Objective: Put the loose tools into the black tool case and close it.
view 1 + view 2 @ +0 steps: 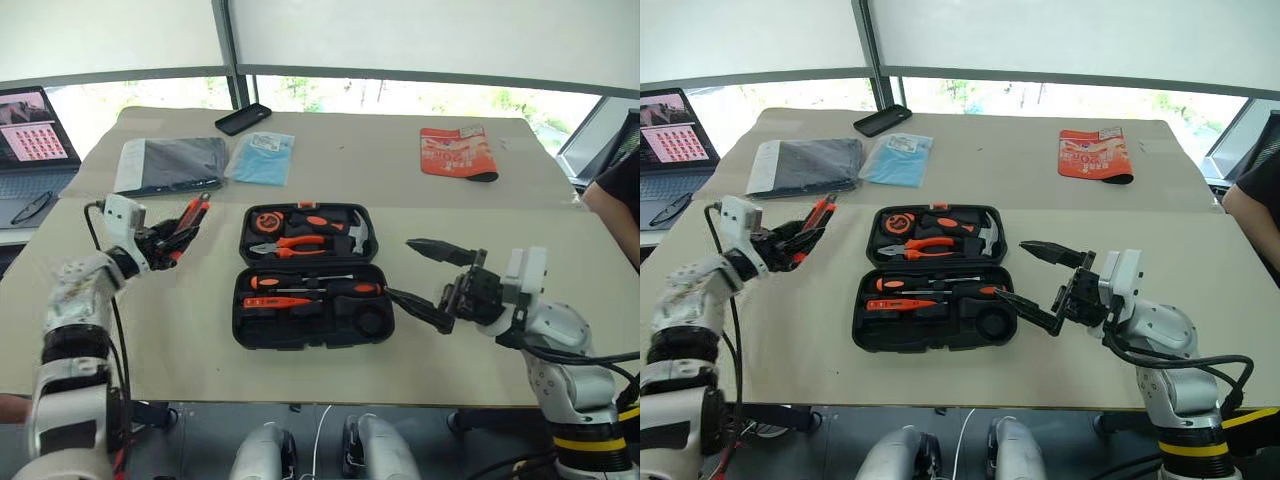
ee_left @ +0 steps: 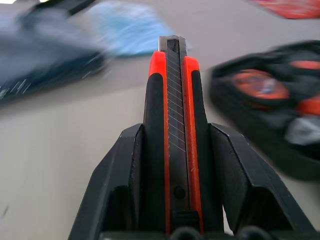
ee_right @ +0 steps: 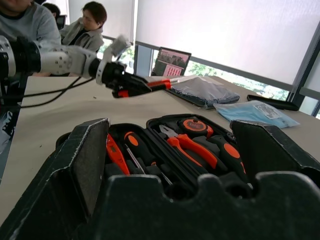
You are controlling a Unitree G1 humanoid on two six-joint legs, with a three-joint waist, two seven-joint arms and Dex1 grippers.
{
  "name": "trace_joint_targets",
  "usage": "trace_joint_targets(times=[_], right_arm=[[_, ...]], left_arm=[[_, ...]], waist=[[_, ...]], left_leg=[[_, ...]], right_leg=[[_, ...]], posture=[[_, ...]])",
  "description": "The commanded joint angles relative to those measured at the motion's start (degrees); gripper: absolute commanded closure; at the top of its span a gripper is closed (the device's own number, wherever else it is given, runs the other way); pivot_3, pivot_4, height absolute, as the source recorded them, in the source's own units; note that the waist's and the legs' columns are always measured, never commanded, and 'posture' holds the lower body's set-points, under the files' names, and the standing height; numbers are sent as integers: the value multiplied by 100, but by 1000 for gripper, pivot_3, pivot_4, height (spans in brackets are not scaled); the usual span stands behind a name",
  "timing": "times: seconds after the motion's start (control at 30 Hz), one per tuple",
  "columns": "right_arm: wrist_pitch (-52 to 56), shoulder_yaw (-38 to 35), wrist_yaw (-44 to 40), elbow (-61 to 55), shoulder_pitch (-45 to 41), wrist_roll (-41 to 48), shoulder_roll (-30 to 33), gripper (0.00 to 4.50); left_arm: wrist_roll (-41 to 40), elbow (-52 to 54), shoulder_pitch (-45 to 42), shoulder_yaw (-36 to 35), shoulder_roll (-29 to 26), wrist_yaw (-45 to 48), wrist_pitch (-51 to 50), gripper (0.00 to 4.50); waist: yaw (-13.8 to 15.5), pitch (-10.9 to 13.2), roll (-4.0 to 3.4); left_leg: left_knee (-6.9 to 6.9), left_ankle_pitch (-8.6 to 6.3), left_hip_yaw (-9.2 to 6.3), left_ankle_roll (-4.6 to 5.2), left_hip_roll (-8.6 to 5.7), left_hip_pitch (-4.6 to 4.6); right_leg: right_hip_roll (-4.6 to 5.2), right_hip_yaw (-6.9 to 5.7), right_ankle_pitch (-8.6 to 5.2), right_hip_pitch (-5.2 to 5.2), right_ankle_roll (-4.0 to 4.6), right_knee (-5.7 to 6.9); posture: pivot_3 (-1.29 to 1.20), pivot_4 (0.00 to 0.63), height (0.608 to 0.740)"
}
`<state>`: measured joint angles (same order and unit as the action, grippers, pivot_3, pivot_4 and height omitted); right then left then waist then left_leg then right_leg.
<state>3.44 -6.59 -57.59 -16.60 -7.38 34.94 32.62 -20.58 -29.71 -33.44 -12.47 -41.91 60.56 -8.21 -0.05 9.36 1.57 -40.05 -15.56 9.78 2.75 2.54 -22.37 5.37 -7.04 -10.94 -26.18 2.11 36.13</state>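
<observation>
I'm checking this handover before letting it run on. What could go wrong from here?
The left gripper holds the utility knife lengthwise, clear of the table; a loose grip may let it slide out. The black tool case is crowded, so the knife may miss its recess. The right gripper is open beside the case and could nudge it.

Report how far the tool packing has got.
Done: the three screwdrivers lie in the open black tool case.
In hand: the left gripper holds the utility knife above the table, left of the case.
Left: seat the knife, then close the lid. The right gripper waits open beside the case.
</observation>
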Motion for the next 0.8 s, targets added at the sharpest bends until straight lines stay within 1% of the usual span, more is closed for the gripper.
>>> trace_joint_targets(times=[0.03, 0.13, 0.2, 0.23, 0.3, 0.33, 0.43, 0.47, 0.57, 0.7, 0.8], right_arm=[[-62, -197, -285, -64, 107, 10, 268, 0], [-1, -324, -382, -134, 277, 69, 446, 0], [45, -392, -418, -192, 378, 106, 541, 0], [102, -492, -471, -288, 538, 162, 659, 0], [206, -726, -631, -504, 961, 255, 913, 0], [248, -813, -687, -605, 1147, 293, 1009, 0], [315, -957, -649, -844, 1459, 361, 1089, 0], [351, -1010, -594, -923, 1536, 397, 1083, 0], [410, -1130, -500, -1080, 1714, 428, 1059, 0], [498, -1175, -431, -1282, 1872, 444, 1032, 0], [574, -1246, -382, -1378, 1941, 494, 1045, 0]], left_arm=[[-424, 1931, 424, 678, -537, 1565, -357, 2940], [-621, 3056, 666, 1158, -762, 1885, -1013, 2940], [-653, 3530, 738, 1368, -825, 1894, -1364, 2940], [-562, 3783, 707, 1584, -788, 1767, -1599, 2940], [-285, 4288, 481, 2194, -461, 1290, -2151, 2940], [-119, 4451, 401, 2447, -390, 1141, -2339, 2940], [252, 4665, 411, 2721, -395, 839, -2520, 2940], [300, 4718, 455, 2775, -419, 802, -2563, 2940], [444, 4749, 533, 2991, -466, 755, -2662, 2940], [748, 4454, 400, 3188, -223, 509, -2496, 2940], [810, 4357, 337, 3334, -84, 588, -2407, 2940]], waist=[[26, -1, -3], [66, -2, -8], [82, -2, -8], [81, -1, -7], [122, -1, -10], [155, -1, -10], [120, 0, -7], [69, 1, -6], [62, 1, -6], [102, 1, -7], [119, 1, -7]], left_leg=[[-1, -2, 0, 2, -1, 1], [-3, -9, 1, 13, -3, 6], [-4, -10, 0, 16, -3, 1], [-5, -11, -2, 17, -3, 2], [-7, -11, -7, 19, -3, -3], [-6, -11, -10, 20, -5, 0], [-14, -13, -12, 24, -4, -3], [-13, -13, -11, 24, -3, -1], [-6, -26, -13, 47, 7, 8], [-7, -22, -23, 41, 8, 10], [-8, -23, -26, 48, 5, 5]], right_leg=[[2, 1, 0, 3, 0, -1], [11, 5, -2, 7, -2, 1], [9, 9, -2, 5, -4, -3], [9, 9, -3, 6, -5, -2], [4, 10, -3, 4, -5, -2], [2, 12, -3, 8, -5, -2], [-11, 21, -3, 9, -7, -2], [-14, 26, -2, 8, -7, -2], [-22, 36, -3, 7, -7, 3], [-23, 26, -3, 6, -6, 8], [-20, 28, -3, 7, -6, 4]], posture=[[0, 150, 740], [0, 150, 740], [0, 150, 740], [0, 150, 740], [0, 150, 740], [0, 150, 740], [0, 150, 740], [0, 150, 740], [0, 150, 740], [0, 150, 740], [0, 150, 740]])
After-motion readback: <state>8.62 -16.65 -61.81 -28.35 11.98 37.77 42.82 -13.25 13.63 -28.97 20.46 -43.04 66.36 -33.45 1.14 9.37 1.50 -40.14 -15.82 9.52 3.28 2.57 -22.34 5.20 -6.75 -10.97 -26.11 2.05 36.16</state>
